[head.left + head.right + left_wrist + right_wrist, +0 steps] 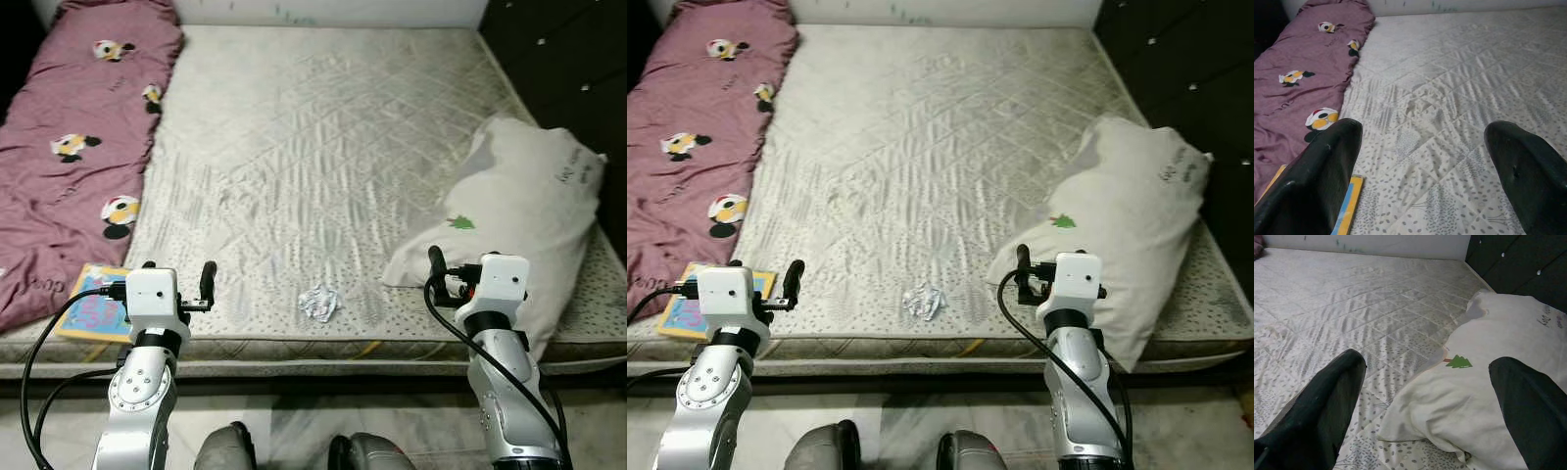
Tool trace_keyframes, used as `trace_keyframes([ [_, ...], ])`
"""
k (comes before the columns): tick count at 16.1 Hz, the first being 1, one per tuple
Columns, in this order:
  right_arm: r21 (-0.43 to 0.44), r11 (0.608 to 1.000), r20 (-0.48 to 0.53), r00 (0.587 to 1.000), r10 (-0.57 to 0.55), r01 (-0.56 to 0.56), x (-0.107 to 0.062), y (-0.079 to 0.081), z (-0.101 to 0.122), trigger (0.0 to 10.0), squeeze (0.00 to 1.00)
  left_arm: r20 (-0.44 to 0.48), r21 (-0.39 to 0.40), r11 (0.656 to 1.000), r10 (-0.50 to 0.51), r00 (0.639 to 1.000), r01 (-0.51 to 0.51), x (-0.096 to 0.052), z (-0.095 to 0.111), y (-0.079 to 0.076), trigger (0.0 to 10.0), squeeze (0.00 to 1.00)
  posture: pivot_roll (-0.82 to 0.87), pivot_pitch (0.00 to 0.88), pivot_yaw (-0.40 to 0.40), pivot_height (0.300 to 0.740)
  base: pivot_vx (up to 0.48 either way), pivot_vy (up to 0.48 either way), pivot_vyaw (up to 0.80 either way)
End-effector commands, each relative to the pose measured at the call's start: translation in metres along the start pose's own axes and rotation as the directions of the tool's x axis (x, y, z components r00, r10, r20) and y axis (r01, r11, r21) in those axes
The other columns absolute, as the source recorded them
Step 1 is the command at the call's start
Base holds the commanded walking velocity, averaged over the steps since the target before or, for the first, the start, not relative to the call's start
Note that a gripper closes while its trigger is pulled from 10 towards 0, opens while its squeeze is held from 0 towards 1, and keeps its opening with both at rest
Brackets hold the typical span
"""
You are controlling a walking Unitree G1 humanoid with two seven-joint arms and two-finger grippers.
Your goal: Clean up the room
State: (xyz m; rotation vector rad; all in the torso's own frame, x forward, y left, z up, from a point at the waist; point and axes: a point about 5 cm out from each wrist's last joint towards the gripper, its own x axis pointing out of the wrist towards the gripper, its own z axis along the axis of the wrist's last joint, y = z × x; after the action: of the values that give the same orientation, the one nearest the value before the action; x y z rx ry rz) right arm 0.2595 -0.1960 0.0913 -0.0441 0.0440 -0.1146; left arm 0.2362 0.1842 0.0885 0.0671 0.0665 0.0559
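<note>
Left wrist view gives me my left end effector [1420, 171] released, its two black fingers [1312, 181] spread wide over the near edge of the mattress [1459, 88], nothing between them. Just past the finger on the blanket side I see the yellow-edged corner of a picture book [1349, 205] lying flat on the mattress. From the head camera that book [93, 315] sits at about 9 o'clock from the left end effector [176, 284], lying against the edge of the maroon blanket [69, 147] with cartoon prints, which runs along the bed's left side.

My right end effector [1430, 401] is likewise released, fingers [1322, 406] apart and empty, hovering over the lower corner of the white pillow [1484, 396] with a small green tree mark. In the head view the right end effector [453, 274] is at the pillow's [519, 215] near-left edge; the pillow lies on the right side of the mattress beside a dark padded headboard.

Between the two arms, at roughly 12 o'clock from me near the mattress front edge, lies a crumpled white wrapper [318, 302], touching neither end effector. I see no containers.
</note>
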Motion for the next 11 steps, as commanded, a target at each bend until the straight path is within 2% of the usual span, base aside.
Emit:
trace_keyframes([
  [1, 0.006, 1.000, -0.011, 1.000, -0.001, 0.001, -0.0006, -0.0012, -0.0017, 10.0, 0.00, -0.004, 0.002, 1.000, -0.004, 1.000, 0.004, -0.0021, -0.0014, 0.0018, 10.0, 0.00, 0.01, 0.132, -0.045, 0.740, 0.000, 0.000, 0.00],
  [4, 0.003, 1.000, -0.011, 1.000, -0.001, 0.001, -0.0003, -0.0016, -0.0014, 10.0, 0.00, -0.003, 0.002, 1.000, -0.010, 1.000, 0.010, -0.0019, -0.0010, 0.0012, 10.0, 0.00, 0.01, 0.136, -0.045, 0.740, 0.000, 0.000, 0.00],
  [11, 0.005, 1.000, -0.009, 1.000, 0.000, 0.000, 0.0007, -0.0007, -0.0010, 10.0, 0.00, 0.002, -0.001, 1.000, -0.023, 1.000, 0.023, -0.0006, -0.0006, 0.0001, 10.0, 0.00, 0.01, 0.138, -0.044, 0.740, 0.306, 0.000, 0.00],
])
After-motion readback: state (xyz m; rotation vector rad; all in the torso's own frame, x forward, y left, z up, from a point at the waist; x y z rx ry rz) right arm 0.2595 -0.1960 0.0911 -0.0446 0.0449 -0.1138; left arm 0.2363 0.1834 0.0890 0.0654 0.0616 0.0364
